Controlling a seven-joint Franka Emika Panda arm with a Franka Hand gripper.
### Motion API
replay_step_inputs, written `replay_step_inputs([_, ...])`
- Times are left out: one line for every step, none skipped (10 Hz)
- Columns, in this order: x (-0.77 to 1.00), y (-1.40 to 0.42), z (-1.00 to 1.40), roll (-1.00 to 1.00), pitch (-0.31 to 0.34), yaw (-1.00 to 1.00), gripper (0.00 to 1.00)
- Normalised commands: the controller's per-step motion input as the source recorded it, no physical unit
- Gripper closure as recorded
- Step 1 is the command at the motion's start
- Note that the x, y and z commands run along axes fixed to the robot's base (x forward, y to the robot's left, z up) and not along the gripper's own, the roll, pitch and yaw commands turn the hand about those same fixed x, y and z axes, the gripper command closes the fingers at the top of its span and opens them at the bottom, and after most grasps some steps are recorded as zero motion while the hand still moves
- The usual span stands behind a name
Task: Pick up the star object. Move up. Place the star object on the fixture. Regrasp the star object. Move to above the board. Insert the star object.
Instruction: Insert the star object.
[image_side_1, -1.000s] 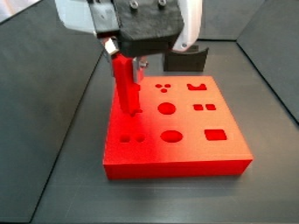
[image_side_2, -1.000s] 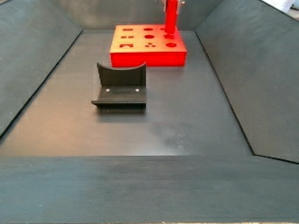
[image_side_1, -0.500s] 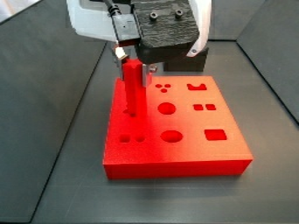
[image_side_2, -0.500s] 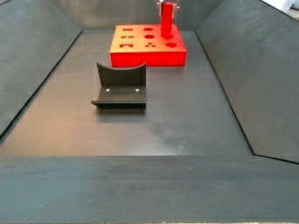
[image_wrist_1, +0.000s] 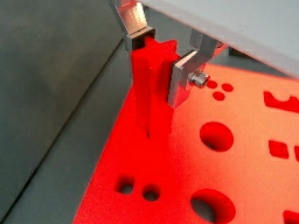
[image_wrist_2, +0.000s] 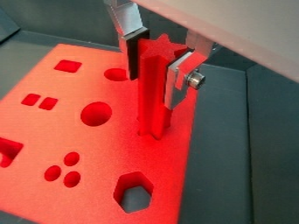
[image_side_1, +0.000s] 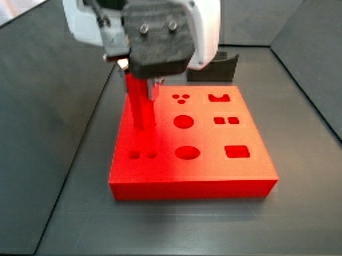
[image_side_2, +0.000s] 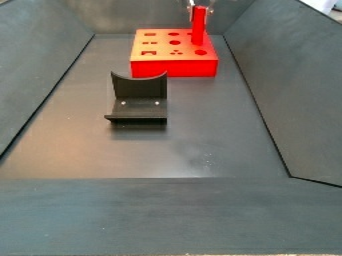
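Nearest the side camera lies bare dark floor, then the fixture, standing unoccupied and well apart from the work; it appears to have no further part to play. Beyond it sits the board, flat on the floor with its recesses upward. The gripper is above the board's edge region, and in both wrist views its silver fingers are clamped on the upper end of the star object, one plate on either side. The peg is held upright, long axis vertical, which is the orientation needed to enter a recess from above. Its lower end meets the board surface at a recess near the board's edge; how deep it has gone cannot be told from these views. Judged from this, the insertion step is in hand. The grip high on the peg leaves the lower length free to pass into the board without the fingers fouling the surface.
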Motion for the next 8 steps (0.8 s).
replay_step_inputs([0.08,-0.24,-0.77,0.06,-0.147,-0.15,1.00])
replay_step_inputs([0.09,-0.20,-0.89,0.12,-0.144,-0.15,1.00])
replay_step_inputs([0.04,-0.09,-0.87,0.13,-0.141,-0.07,1.00])
replay_step_inputs([0.09,-0.02,-0.88,0.19,-0.083,0.00,1.00])
replay_step_inputs([0.00,0.18,0.01,-0.15,0.000,-0.05,1.00])
replay_step_inputs([-0.17,0.02,-0.18,0.22,0.000,-0.09,1.00])
replay_step_inputs([0.00,0.20,-0.21,0.29,0.000,0.01,1.00])
replay_step_inputs([0.00,0.00,0.00,0.00,0.000,0.00,1.00])
